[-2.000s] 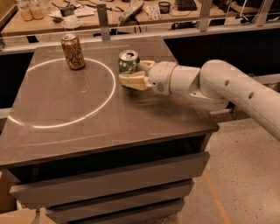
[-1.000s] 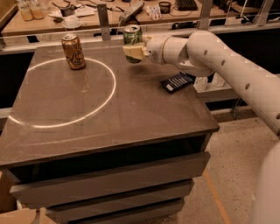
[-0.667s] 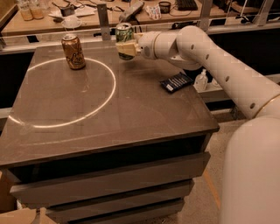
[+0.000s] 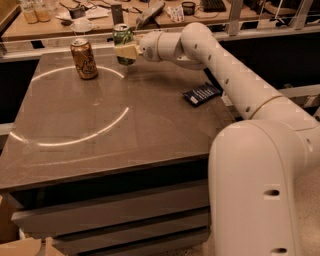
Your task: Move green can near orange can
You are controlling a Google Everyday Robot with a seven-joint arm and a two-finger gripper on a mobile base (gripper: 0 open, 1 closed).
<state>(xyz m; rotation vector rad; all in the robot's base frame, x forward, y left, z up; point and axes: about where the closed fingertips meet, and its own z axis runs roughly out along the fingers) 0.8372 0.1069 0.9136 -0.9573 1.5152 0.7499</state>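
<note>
The green can [image 4: 122,39] is upright at the far edge of the dark table [image 4: 100,125], and my gripper [image 4: 125,50], at its right, is opening to let go of it. Whether the can rests on the table or hangs just above it, I cannot tell. The orange can [image 4: 84,59] stands upright on the table to the left of the green can, a short gap apart. My white arm reaches in from the right across the table's far right corner.
A dark blue packet [image 4: 201,94] lies near the table's right edge, under the arm. A cluttered counter [image 4: 150,12] with small items runs behind the table. A pale ring of light [image 4: 75,135] marks the tabletop.
My gripper has carried the green can from the table's right middle to the far edge and leftward, close to the orange can. The blue packet, once hidden by the arm, now shows.
</note>
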